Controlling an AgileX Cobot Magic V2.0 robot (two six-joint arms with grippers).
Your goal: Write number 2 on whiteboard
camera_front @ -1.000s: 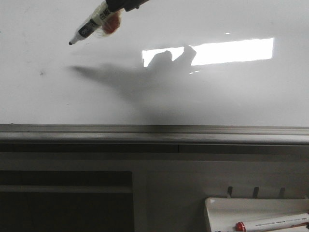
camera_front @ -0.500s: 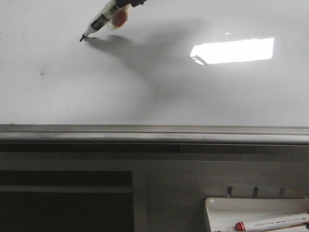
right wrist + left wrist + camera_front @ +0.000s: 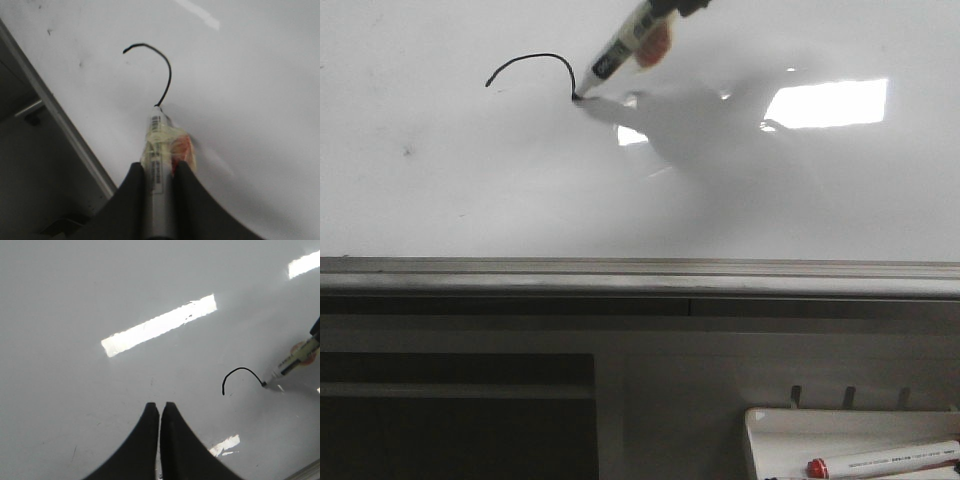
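Observation:
The whiteboard [image 3: 440, 200] fills the upper part of the front view, its grey frame edge [image 3: 620, 272] along its near side. A short black curved stroke [image 3: 530, 62], the looped top of the number 2, is drawn on it. It also shows in the left wrist view [image 3: 239, 374] and the right wrist view [image 3: 159, 62]. My right gripper [image 3: 160, 172] is shut on a white marker [image 3: 620, 45], tip touching the board at the stroke's end [image 3: 577, 97]. My left gripper [image 3: 160, 407] is shut and empty, above bare board.
A small white tray [image 3: 770, 430] at the lower right holds a red-capped marker [image 3: 885, 460]. Dark shelf openings [image 3: 455, 415] lie below the frame. Bright light reflections [image 3: 825, 102] sit on the board.
The marker tip came down onto the board and moved right, drawing a curved arc from the left start point to its present place. The left gripper's earlier state is not shown.

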